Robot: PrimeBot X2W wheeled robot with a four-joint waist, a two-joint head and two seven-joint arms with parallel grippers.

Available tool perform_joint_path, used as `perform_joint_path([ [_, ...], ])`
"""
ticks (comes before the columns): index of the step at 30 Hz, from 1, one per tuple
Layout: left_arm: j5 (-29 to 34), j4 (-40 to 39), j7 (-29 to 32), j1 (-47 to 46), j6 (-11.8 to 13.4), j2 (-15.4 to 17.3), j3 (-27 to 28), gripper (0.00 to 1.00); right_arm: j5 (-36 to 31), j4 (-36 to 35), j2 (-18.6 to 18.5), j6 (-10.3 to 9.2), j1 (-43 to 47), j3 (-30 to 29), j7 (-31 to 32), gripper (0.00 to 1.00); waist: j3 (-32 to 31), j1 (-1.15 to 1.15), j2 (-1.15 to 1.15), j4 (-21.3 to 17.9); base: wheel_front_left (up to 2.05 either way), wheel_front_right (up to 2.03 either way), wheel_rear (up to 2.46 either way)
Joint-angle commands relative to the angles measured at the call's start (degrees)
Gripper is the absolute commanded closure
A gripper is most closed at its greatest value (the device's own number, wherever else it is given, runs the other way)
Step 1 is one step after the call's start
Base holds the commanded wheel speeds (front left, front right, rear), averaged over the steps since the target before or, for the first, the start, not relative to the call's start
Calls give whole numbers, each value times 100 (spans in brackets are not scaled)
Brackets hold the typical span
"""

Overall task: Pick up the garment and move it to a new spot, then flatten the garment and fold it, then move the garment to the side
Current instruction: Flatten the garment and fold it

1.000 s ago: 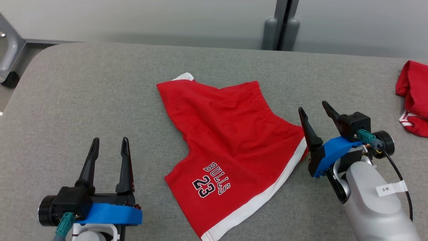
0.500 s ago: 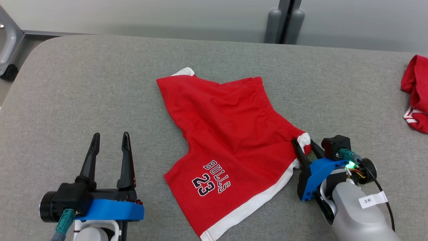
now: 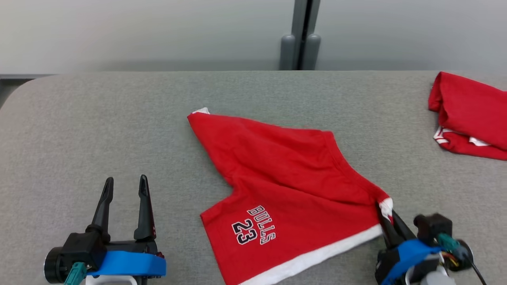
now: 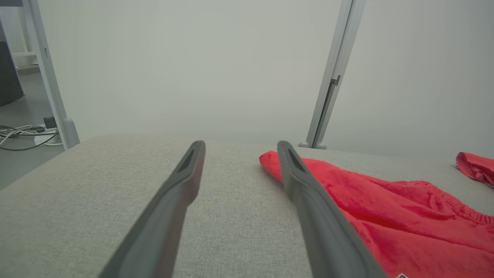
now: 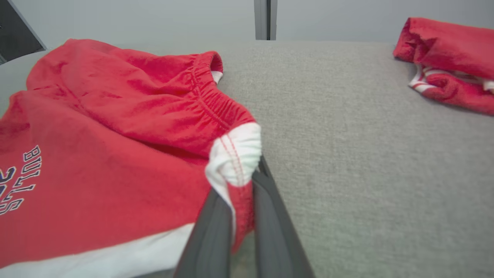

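**Shorts**: red, with a white side stripe and the print "BULLS 23". They lie spread on the grey worktop, near its centre and between the two pincers. The printed leg points toward the robot. The other leg points to the far left, with a small white corner at its tip. The cloth is wrinkled, not flat.

**Right pincer**: closed to a narrow gap on the near right corner of the shorts, where the elastic waistband meets the white stripe. In the right wrist view, bunched white and red cloth sits between the two fingers and bulges above their tips. Folds run from this corner toward the middle of the shorts. Whether the corner is clear of the worktop cannot be told. The rest of the shorts rests on the worktop.

**Left pincer**: wide apart, holding nothing. It stands at the near left, well apart from the shorts, with its fingers pointing away from the robot.

**Second garment**: red with white trim, folded at the far right of the worktop, well apart from the shorts.

**Post**: grey, upright, behind the worktop.
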Motion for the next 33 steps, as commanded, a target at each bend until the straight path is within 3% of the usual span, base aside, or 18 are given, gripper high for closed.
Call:
perform_joint_path([
  [1, -2, 6, -25, 43, -15, -5, 7, 0, 65, -238, 28, 1, 313, -96, -16, 100, -79, 1, -1, -122, 0, 0, 0],
  [6, 35, 37, -25, 108, -31, -4, 18, 0, 99, -832, 202, 1, 1062, -295, -17, 100, -179, 1, -1, -256, 0, 0, 0],
  [8, 38, 39, -25, 127, -36, -5, 44, 0, 111, -1033, 257, 1, 1272, -327, -17, 53, -227, 1, -1, -305, 0, 0, 0],
  [9, 46, 36, -25, 134, -39, -6, 51, 0, 122, -1148, 279, 1, 1353, -344, -17, 0, -245, 1, -1, -327, 0, 0, 0],
  [26, 168, 26, -25, 312, -113, -5, 136, 0, -328, -3409, 370, 1, 1785, -772, -17, 0, -439, 1, -1, -478, 0, 0, 0],
  [33, 212, 48, -24, 367, -70, -5, 195, 0, -519, -3526, 375, 1, 2020, -596, -17, 0, -506, 1, -1, -490, 0, 0, 0],
])
